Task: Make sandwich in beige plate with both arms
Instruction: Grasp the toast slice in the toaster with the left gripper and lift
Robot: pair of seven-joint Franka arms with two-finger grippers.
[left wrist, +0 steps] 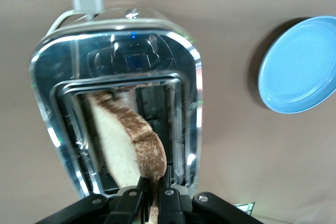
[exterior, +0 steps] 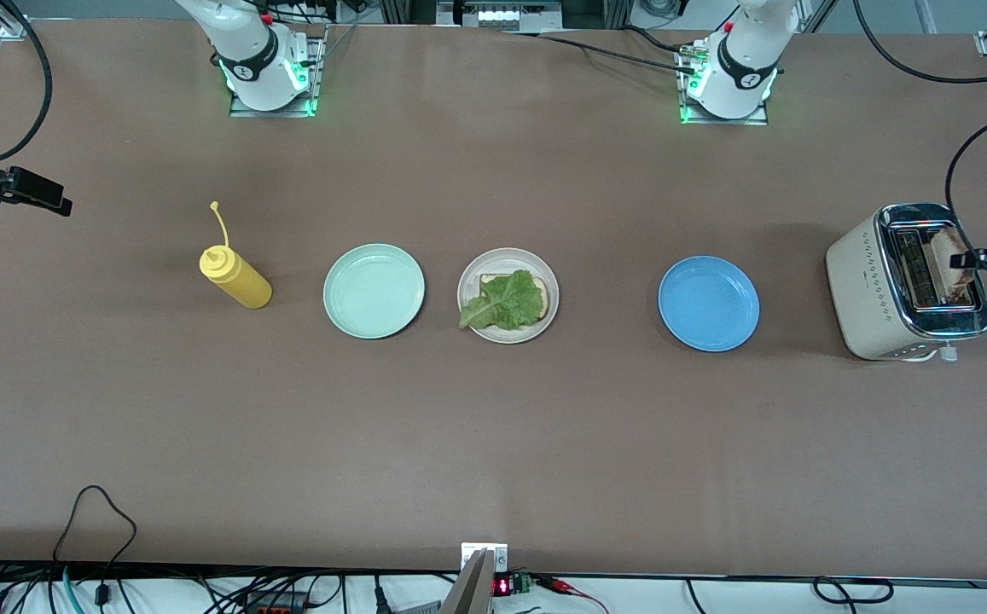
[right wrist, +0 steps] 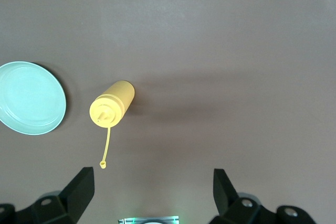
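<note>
A: Where are we with the second slice?

B: Our left gripper is over the toaster, fingers clamped on the top edge of the bread slice. The slice sits partly up out of one slot, leaning across it. We judge this to be the lift-out step.

A: How do we do it well?

B: Pull it up along the slot, so the crust doesn't catch on the chrome rim. We keep the pinch on until the slice is clear, then carry it over the blue plate toward the beige plate. Set it down flat and square over what's there, or the top will slide off the leaf.

A: And the right arm?

B: It waits. The right gripper hangs over the worktop at its own end, above the mustard bottle, fingers wide apart, holding nothing.

A: Containers, biggest first?

B: The toaster holds that one slice; we can't tell whether the second slot has anything in it. The blue plate is bare. The green plate is bare too. The beige plate, between those two, carries a bread slice with a lettuce leaf on top, its stem hanging over the rim. So the sandwich is open, lacking only its top.
</note>
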